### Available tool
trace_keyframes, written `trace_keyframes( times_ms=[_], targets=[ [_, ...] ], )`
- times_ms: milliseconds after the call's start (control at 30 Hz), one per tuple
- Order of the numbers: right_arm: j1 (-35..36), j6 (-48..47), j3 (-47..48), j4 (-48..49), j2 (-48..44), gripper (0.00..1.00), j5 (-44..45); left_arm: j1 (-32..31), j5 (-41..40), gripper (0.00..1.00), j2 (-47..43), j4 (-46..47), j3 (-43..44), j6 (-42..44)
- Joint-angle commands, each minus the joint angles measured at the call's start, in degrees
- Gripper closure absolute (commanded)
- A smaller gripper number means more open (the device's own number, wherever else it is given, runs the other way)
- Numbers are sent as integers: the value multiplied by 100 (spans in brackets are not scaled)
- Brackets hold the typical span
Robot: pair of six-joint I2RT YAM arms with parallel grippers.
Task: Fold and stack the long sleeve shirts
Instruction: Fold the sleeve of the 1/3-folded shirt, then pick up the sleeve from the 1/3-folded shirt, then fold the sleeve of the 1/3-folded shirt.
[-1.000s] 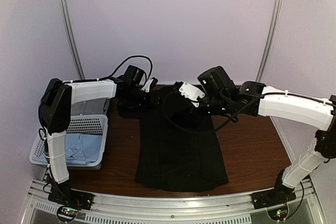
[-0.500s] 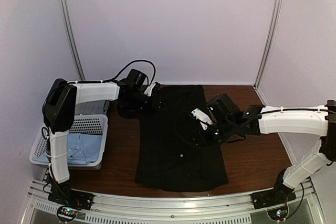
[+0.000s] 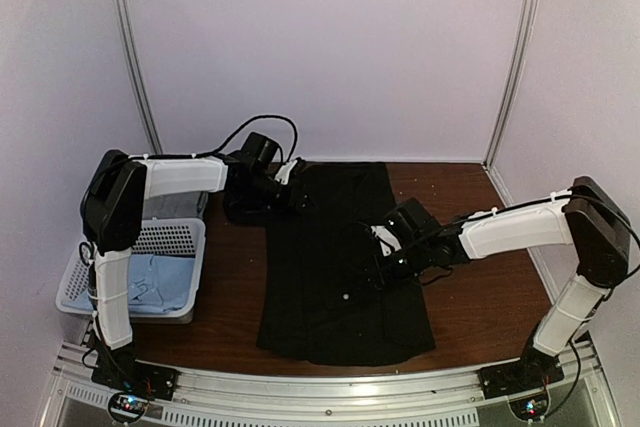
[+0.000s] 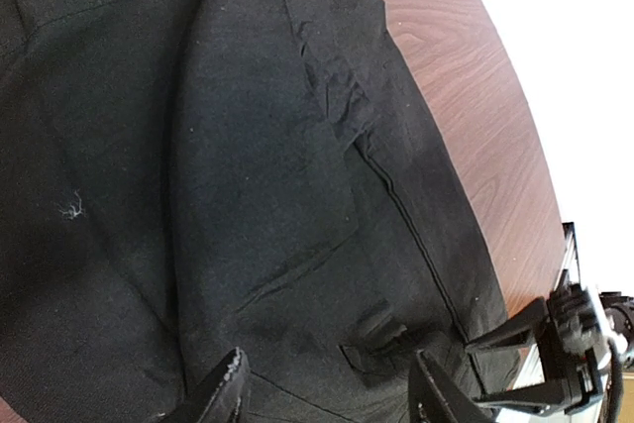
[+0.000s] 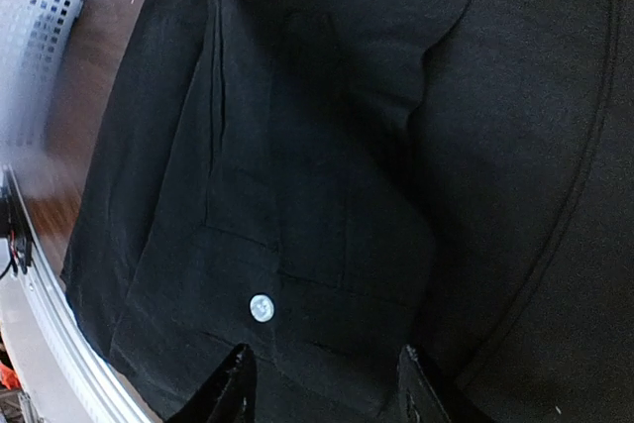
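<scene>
So the big black shirt point(image 3: 340, 287) is spread flat down the middle of the table point(image 3: 480, 297), running from the far edge nearly to the near edge, with its sides folded in so it's a long strip. There's a little white button point(image 5: 261, 307) on it toward the near end, and a tiny white fleck point(image 4: 69, 208) shows in the left wrist view.

The left gripper point(image 4: 330, 356) is up at the shirt's far left corner. Its jaws are spread apart, with nothing pinched between them and only black cloth underneath. The right gripper point(image 5: 325, 352) hangs over the right side of the shirt about halfway down. Its jaws are also parted and holding nothing, and I can't tell if the tips actually touch the cloth.

Over by the table's left edge sits the white lattice basket point(image 3: 170, 237). The light blue shirt point(image 3: 160, 282) is crumpled in its near part and a greyish shirt point(image 3: 175, 205) sits at its far end. Both are well apart from the black one.
</scene>
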Motion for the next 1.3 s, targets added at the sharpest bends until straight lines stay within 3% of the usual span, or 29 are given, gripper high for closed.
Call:
trace_keyframes(
  times_ms=[0,367,433,567,700,967,1267],
  targets=[
    [-177,465,-193,521,65,50,-13,-30,12,44,25,110,-59,143],
    [-328,694,-349,1102,560,51,-710,-30,24,44,36,108,-47,161],
    [-324,728,-334,1243,560,57,-767,-29,21,44,34,107,-43,157],
    [-331,719,-197,970,339,85,-670,-30,41,44,87,111,37,115],
    [-324,581,157,414,-49,99,-421,-30,80,44,192,157,176,46],
    [-323,302,725,-769,-765,100,-23,-30,159,44,433,171,494,4],
    [-489,207,692,-2398,-1748,100,1063,-30,202,44,721,184,871,-53]
  ],
)
